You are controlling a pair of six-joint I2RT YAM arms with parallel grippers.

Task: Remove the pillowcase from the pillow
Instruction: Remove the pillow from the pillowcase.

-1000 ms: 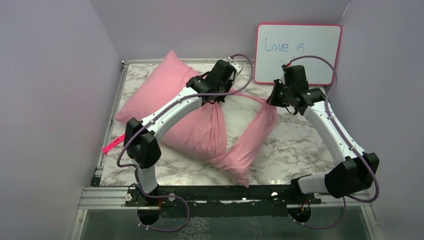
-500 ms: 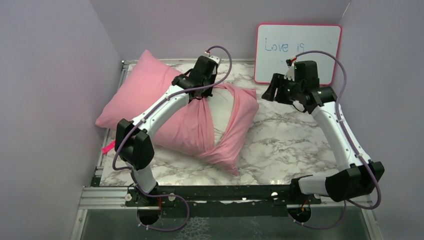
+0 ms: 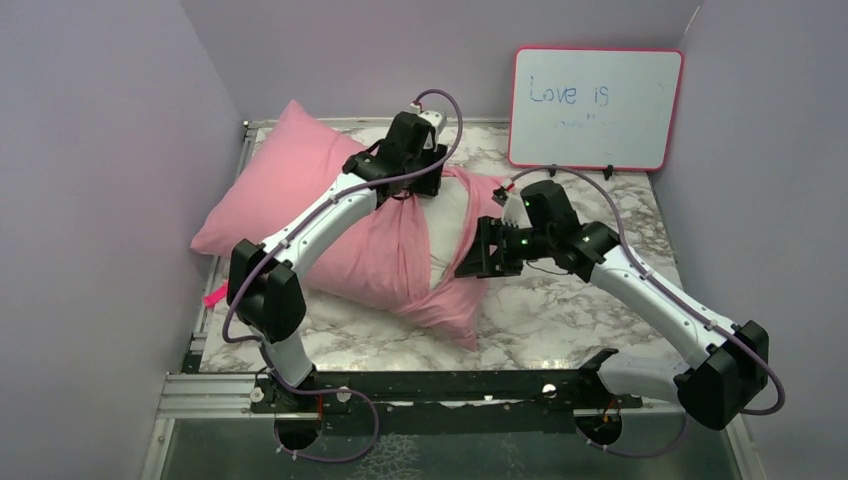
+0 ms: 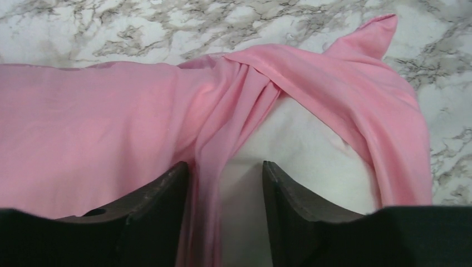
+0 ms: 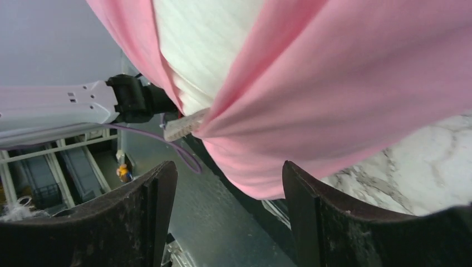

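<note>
The pillowcase (image 3: 330, 215) is pink and still wraps most of the pillow, which lies on the left half of the marble table. The white pillow (image 3: 450, 222) shows through a gap between two crossing pink bands. My left gripper (image 3: 413, 190) hovers over the gathered pink fold at the pillow's far side. In the left wrist view it (image 4: 225, 167) is open, with a pink fold (image 4: 209, 167) against its left finger and bare pillow (image 4: 300, 144) beyond. My right gripper (image 3: 478, 260) is open just right of the pillowcase's right band. In the right wrist view it (image 5: 229, 167) holds nothing, with pink cloth (image 5: 345, 94) above it.
A whiteboard (image 3: 597, 108) with a red frame leans on the back wall at the right. A pink tag (image 3: 215, 296) lies by the table's left rail. Lilac walls close in the left, back and right. Bare marble table (image 3: 590, 310) lies under my right arm.
My right gripper let go of the pillowcase flap, opened, and swung toward the pillow's right side. The pillow slid left with the left arm, whose gripper has just opened.
</note>
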